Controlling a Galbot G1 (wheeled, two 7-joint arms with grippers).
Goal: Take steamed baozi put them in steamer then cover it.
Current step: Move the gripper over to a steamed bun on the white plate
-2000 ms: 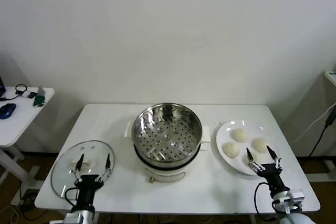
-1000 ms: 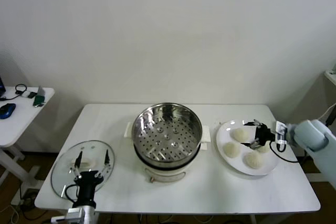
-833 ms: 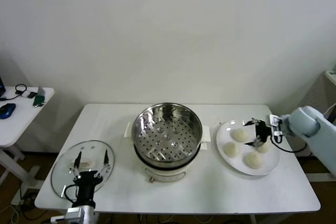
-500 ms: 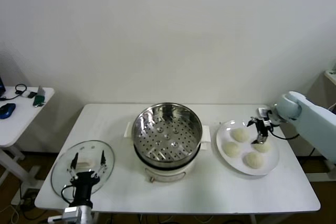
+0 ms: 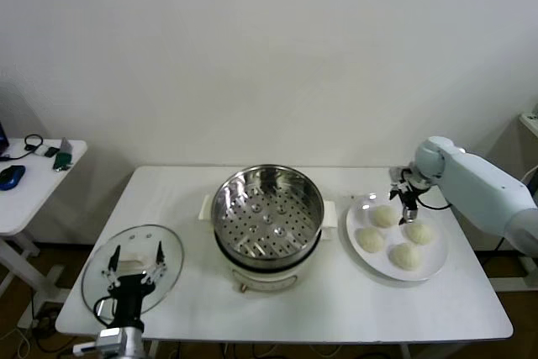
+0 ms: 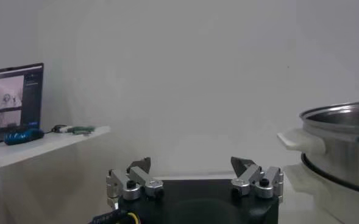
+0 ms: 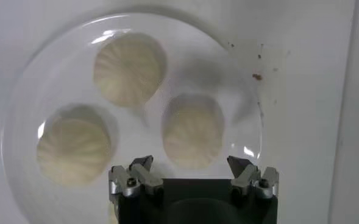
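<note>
The steel steamer (image 5: pixel 267 208) stands open at the table's middle, its perforated tray bare. Four cream-white baozi lie on a white plate (image 5: pixel 430 271) at the right: (image 5: pixel 384 216), (image 5: pixel 419 232), (image 5: pixel 370 240), (image 5: pixel 407 256). My right gripper (image 5: pixel 406 201) hangs open and empty over the plate's far side, between the two far buns. In the right wrist view its jaws (image 7: pixel 191 164) stand wide, with one bun (image 7: pixel 192 135) just ahead of them. The glass cover (image 5: pixel 94 275) lies at the front left. My left gripper (image 5: pixel 134 260) is open above it, empty.
A small white side table (image 5: pixel 25 182) with a mouse and cables stands to the left of the main table. The left wrist view shows the steamer's rim (image 6: pixel 344 140) to one side and a monitor (image 6: pixel 13 91) on that side table.
My right arm has swung from the table's front edge round to the far side of the plate, its gripper now over the buns. My left gripper has drifted slightly to the left.
</note>
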